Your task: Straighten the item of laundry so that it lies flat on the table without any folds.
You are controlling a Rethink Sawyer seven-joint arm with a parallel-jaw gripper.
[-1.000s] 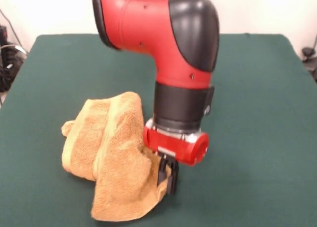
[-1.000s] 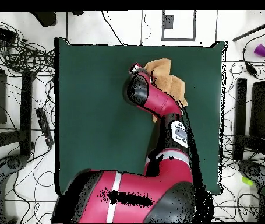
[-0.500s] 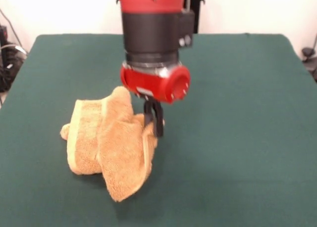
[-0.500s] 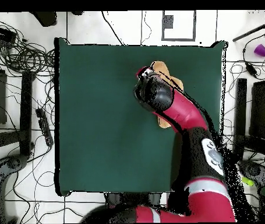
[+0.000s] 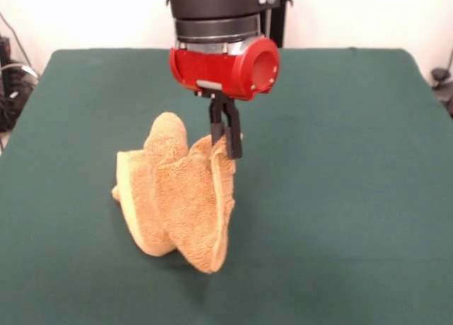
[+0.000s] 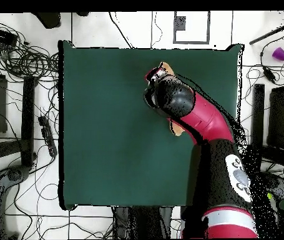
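Note:
The orange-yellow terry towel (image 5: 182, 195) hangs bunched and folded from my gripper (image 5: 228, 142), its lower part resting on the dark green table (image 5: 340, 183). The gripper is shut on the towel's upper edge and holds it lifted above the table, left of centre in the front view. In the overhead view the arm covers most of the towel (image 6: 177, 129); only small orange bits show beside the gripper's wrist (image 6: 156, 78).
Cables and equipment lie on the floor around the table (image 6: 107, 125) in the overhead view. A purple object (image 6: 279, 54) lies off the table at the upper right.
My gripper has risen and drawn back toward the robot, pulling the towel's edge up with it. The towel now hangs taller and narrower.

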